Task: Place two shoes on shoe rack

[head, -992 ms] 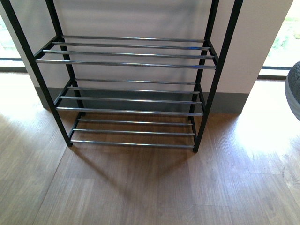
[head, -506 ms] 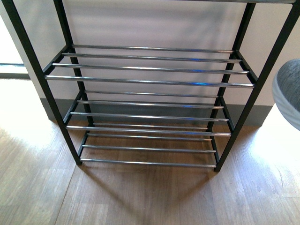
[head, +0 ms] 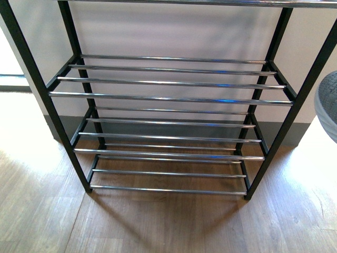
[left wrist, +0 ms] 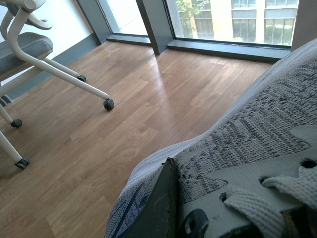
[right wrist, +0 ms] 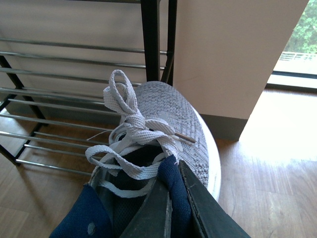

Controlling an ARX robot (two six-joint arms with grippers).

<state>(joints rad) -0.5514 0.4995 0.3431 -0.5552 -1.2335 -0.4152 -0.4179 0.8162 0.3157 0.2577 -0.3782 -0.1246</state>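
The shoe rack (head: pixel 168 97), a black frame with tiers of chrome bars, stands against the wall in the middle of the front view. One grey knit shoe (head: pixel 327 103) shows only its toe at that view's right edge, level with the middle tier. My right gripper (right wrist: pixel 171 173) is shut on this shoe (right wrist: pixel 173 111), pinching its navy collar, and the toe points at the rack's (right wrist: pixel 74 62) right post. My left gripper (left wrist: pixel 172 193) is shut on the other shoe (left wrist: pixel 247 134), one dark finger (left wrist: pixel 158 208) pressed against its knit side above the floor. Neither arm shows in the front view.
An office chair (left wrist: pixel 54 74) with white legs on castors stands on the wooden floor (left wrist: pixel 124 119) near the left shoe. Tall windows (left wrist: pixel 223 20) lie beyond it. A beige wall pillar (right wrist: pixel 233 49) stands right of the rack.
The rack has grown larger and lower in the front view as the camera came closer. The shoe toe stays at the right edge, a little further out now.
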